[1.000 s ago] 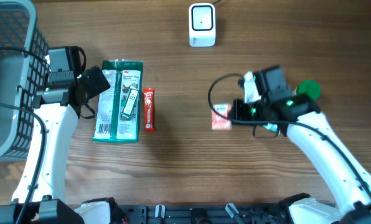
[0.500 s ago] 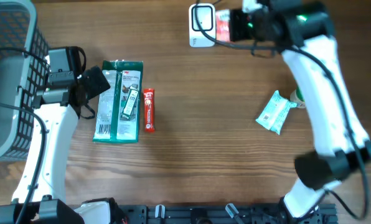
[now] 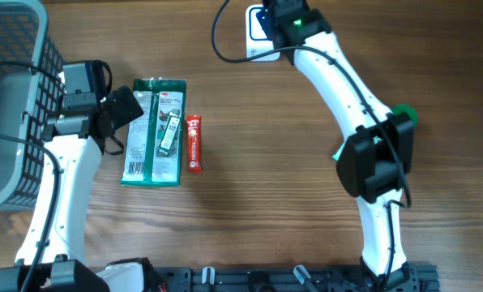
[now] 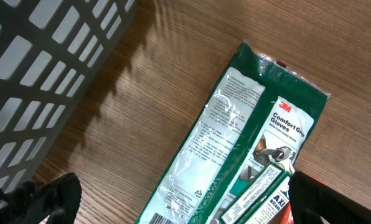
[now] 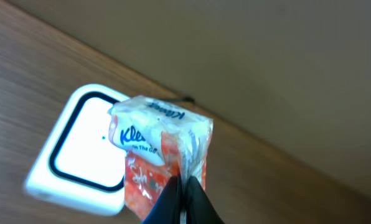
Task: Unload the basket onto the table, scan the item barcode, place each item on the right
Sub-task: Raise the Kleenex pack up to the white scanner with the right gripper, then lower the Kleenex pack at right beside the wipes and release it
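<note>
Partly legible "Klee…" tissue pack [image 5: 164, 146]

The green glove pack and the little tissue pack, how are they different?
The glove pack is green; the tissue pack is white and orange-red. The glove pack lies flat on the table; the tissue pack is lifted up near the white scanner. Nothing grips the glove pack; the right fingers pinch the tissue pack. Both are plastic-wrapped packs with printing on them.
</note>
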Robot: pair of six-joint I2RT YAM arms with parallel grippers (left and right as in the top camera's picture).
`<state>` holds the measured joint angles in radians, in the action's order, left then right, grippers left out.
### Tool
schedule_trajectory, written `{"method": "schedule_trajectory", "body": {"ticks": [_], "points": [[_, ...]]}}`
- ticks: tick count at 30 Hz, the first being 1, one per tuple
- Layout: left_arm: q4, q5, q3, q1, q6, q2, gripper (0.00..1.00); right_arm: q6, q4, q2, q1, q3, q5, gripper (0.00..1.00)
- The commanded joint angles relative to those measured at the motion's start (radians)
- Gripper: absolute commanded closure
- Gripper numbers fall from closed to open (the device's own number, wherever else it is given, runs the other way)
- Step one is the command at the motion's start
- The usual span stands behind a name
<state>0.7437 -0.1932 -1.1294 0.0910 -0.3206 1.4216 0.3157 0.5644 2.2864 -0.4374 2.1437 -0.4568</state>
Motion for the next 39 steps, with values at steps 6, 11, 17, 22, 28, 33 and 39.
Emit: {"method": "schedule_trajectory", "body": {"ticks": [6,11,17,22,28,33,39], "points": [[-0.002,0.002,-0.003,0.004,-0.01,-0.006,0.0,0.237,-0.109,0.111,-0.019,0.019,-0.127,0.96],[-0.002,0.002,-0.003,0.004,-0.009,-0.006,0.0,0.293,-0.135,0.119,-0.028,0.006,-0.13,0.95],[-0.002,0.002,-0.003,0.004,-0.009,-0.006,0.0,0.223,-0.121,0.119,-0.029,0.006,-0.091,0.96],[-0.002,0.002,-0.003,0.004,-0.01,-0.006,0.0,0.076,-0.042,0.042,-0.02,0.006,-0.078,0.96],[-0.002,0.002,-0.003,0.004,-0.009,-0.006,0.0,-0.044,0.097,-0.18,-0.006,0.006,0.087,0.96],[-0.002,0.002,-0.003,0.004,-0.01,-0.006,0.0,-0.154,0.285,-0.373,0.014,0.006,0.227,0.95],[-0.002,0.002,-0.003,0.004,-0.009,-0.006,0.0,-0.31,0.678,-0.549,0.113,0.006,0.325,0.96]]}}
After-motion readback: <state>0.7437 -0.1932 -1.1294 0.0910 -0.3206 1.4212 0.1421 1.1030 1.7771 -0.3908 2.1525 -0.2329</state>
